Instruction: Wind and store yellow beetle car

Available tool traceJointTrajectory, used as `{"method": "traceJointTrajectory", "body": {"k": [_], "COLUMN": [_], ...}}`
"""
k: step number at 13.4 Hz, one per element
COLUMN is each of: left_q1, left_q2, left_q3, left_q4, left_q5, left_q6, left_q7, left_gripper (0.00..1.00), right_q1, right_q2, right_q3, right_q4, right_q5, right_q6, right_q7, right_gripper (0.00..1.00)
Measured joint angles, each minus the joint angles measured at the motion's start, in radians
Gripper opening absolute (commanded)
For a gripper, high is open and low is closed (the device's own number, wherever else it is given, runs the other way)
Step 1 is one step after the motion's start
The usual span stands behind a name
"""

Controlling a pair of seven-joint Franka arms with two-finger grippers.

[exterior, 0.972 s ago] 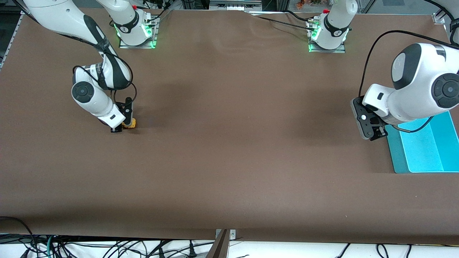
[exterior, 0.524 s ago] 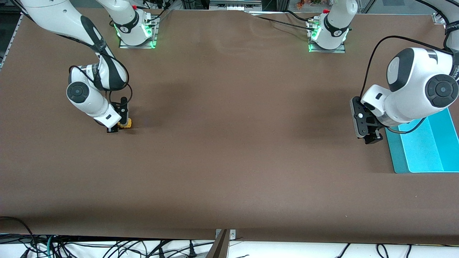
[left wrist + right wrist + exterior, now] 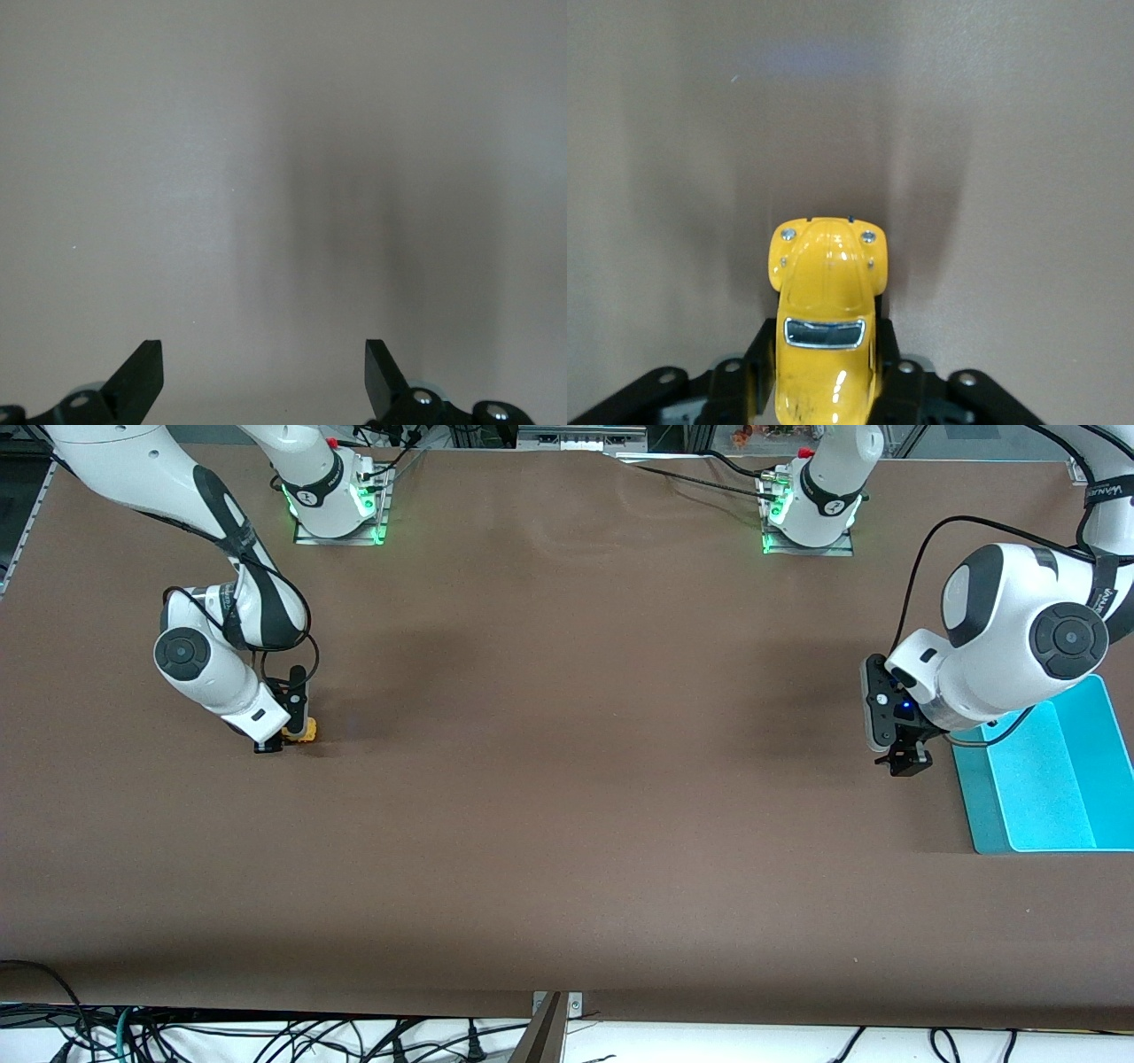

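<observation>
The yellow beetle car (image 3: 304, 732) sits low at the brown table toward the right arm's end. My right gripper (image 3: 282, 742) is shut on it; the right wrist view shows the car (image 3: 827, 301) clamped between the black fingers (image 3: 756, 363), its nose pointing away from the wrist. My left gripper (image 3: 905, 763) is open and empty, held high over the table beside the blue bin (image 3: 1045, 779). In the left wrist view its gripper (image 3: 263, 376) has both fingertips spread wide over bare table.
The blue bin, an open turquoise tray, lies at the left arm's end of the table. The two arm bases (image 3: 332, 505) (image 3: 808, 514) stand along the edge farthest from the front camera. Cables hang below the table's near edge.
My right gripper has dragged the car along the table toward the right arm's end. My left arm has turned its wrist and shifted slightly away from the bin.
</observation>
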State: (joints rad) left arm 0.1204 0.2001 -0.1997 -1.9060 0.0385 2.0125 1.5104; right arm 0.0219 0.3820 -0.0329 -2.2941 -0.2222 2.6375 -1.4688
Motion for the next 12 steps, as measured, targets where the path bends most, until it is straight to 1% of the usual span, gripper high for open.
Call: {"method": "traceJointTrajectory", "body": {"k": [3, 6, 10, 12], "left_q1": [0.006, 0.018, 0.04, 0.042], "left_q2": [-0.001, -0.005, -0.006, -0.006], "left_q3": [0.0, 0.004, 0.005, 0.005], "left_q4": [-0.005, -0.005, -0.005, -0.005], "left_q5": [-0.051, -0.052, -0.052, -0.052], "left_q6": [0.005, 0.009, 0.014, 0.016], "left_q7": [0.087, 0.093, 0.103, 0.104], "left_gripper": [1.0, 1.0, 1.0, 1.0], "right_q1": [-0.002, -0.001, -0.001, -0.001], "right_q2": [0.001, -0.041, -0.082, -0.105], "right_q3": [-0.007, 0.001, 0.013, 0.022], "right_q4": [0.005, 0.021, 0.05, 0.085], "right_q5": [0.0, -0.001, -0.001, 0.02], "right_q6": [-0.071, -0.156, -0.208, -0.262], "right_q7": [0.0, 0.0, 0.0, 0.021], "right_gripper": [1.0, 1.0, 1.0, 1.0]}}
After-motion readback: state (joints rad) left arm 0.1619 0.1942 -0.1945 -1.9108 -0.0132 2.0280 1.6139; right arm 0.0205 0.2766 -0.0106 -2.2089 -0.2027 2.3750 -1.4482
